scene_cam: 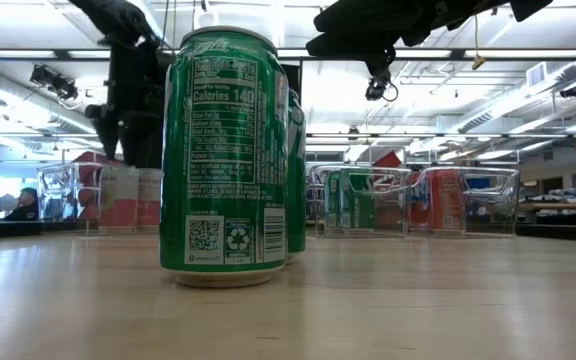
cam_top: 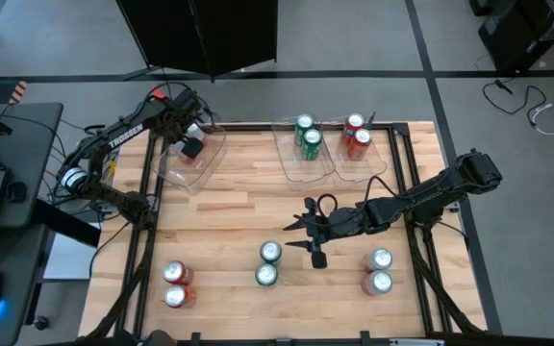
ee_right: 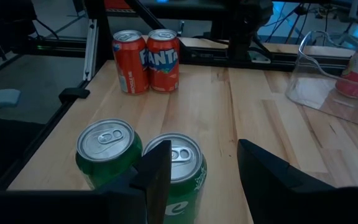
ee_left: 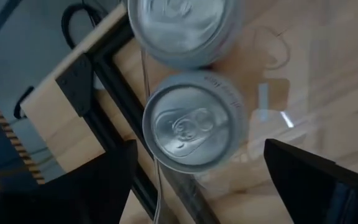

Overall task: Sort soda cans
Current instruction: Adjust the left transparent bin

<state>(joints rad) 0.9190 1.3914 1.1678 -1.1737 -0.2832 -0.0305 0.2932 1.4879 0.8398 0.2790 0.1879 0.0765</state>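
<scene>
My left gripper (cam_top: 192,146) hangs open over the clear bin (cam_top: 176,168) at the far left, pointing down. Two silver-topped soda cans stand upright in that bin. The nearer can (ee_left: 194,121) sits below and between the fingers with a gap on each side. My right gripper (cam_top: 308,240) stands open above mid-table, just right of two green cans (cam_top: 268,263) that stand one behind the other. In the right wrist view one green can (ee_right: 182,171) shows partly behind one finger of my right gripper (ee_right: 204,152).
The middle bin (cam_top: 291,163) holds two green cans and the right bin (cam_top: 373,165) two red ones. Two orange cans (cam_top: 175,284) stand near the front left and two more cans (cam_top: 379,271) near the front right. Black frame rails edge the table.
</scene>
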